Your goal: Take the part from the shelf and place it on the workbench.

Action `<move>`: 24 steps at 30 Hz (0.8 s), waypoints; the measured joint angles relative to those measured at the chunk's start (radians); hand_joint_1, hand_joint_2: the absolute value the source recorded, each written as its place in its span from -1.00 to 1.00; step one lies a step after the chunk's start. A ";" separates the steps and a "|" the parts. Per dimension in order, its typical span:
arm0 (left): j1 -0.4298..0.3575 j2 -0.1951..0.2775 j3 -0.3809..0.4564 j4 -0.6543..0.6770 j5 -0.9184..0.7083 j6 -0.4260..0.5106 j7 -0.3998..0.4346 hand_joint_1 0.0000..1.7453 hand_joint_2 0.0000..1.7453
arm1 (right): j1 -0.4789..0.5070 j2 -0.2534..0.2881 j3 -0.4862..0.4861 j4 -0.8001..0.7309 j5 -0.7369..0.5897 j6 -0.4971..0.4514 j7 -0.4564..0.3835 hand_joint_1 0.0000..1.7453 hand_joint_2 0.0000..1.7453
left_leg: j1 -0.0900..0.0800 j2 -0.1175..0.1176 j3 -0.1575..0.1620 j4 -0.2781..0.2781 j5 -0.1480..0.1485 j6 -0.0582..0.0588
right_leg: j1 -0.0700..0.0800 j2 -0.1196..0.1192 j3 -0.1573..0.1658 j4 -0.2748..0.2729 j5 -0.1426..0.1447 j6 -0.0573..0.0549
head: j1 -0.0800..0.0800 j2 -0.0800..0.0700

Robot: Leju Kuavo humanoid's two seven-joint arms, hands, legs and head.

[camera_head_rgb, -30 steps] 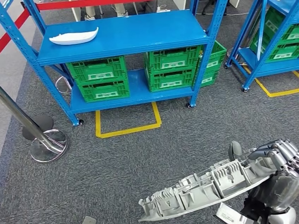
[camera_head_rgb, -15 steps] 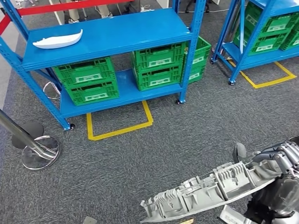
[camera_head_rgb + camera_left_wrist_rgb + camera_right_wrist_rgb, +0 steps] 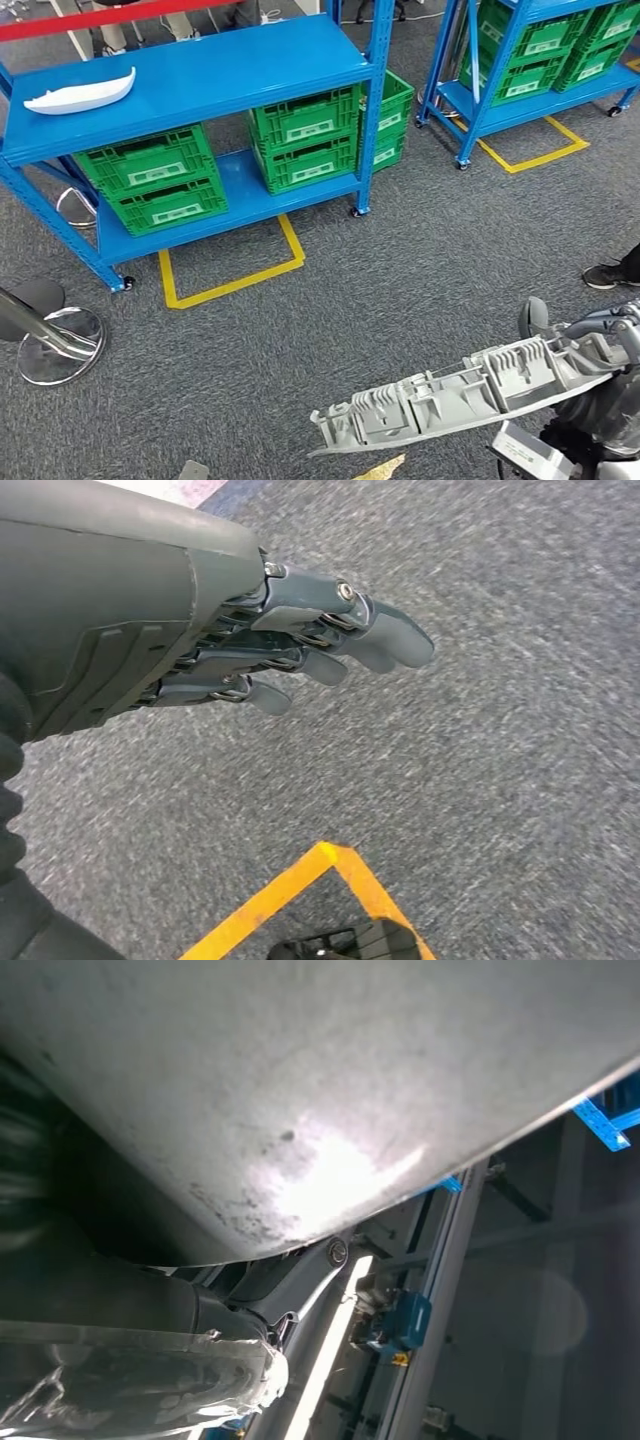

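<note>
Carrying grey ribbed part (image 3: 468,398) in right hand (image 3: 604,375), clamped at one end, held out level over carpet. Left hand (image 3: 302,645) hanging free, fingers straight, grasping nothing. Whole view panned since a second ago, blue shelf (image 3: 189,75) sliding left: turning away, worktop not yet seen.
</note>
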 joint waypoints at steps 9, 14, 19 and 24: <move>-0.005 -0.002 -0.009 0.000 0.000 -0.003 0.002 -1.00 1.00 | 0.001 -0.001 -0.033 0.001 -0.019 0.000 -0.002 1.00 1.00 | -0.003 0.072 -0.001 -0.018 0.013 0.020 | -0.002 -0.055 -0.108 0.242 -0.102 0.024 | 0.007 0.000; -0.007 0.000 -0.015 0.000 0.000 -0.003 0.002 -1.00 1.00 | 0.000 -0.001 -0.039 0.002 -0.020 0.000 -0.001 1.00 1.00 | -0.014 0.101 -0.002 -0.006 0.007 0.003 | 0.004 -0.102 0.024 0.002 -0.028 0.012 | 0.006 0.000; -0.010 0.001 -0.016 0.000 0.001 -0.003 0.002 -1.00 1.00 | 0.003 -0.002 -0.045 0.002 -0.022 0.000 0.001 1.00 1.00 | -0.007 0.083 -0.028 0.062 -0.047 -0.016 | 0.000 -0.066 0.018 0.001 -0.017 -0.017 | 0.004 0.000; -0.005 0.000 -0.016 0.000 0.002 -0.003 0.004 -1.00 1.00 | 0.006 -0.002 -0.046 0.002 -0.025 0.000 0.007 1.00 1.00 | -0.003 0.049 -0.123 0.271 -0.121 -0.013 | 0.006 -0.018 0.010 0.002 -0.011 -0.027 | 0.002 0.000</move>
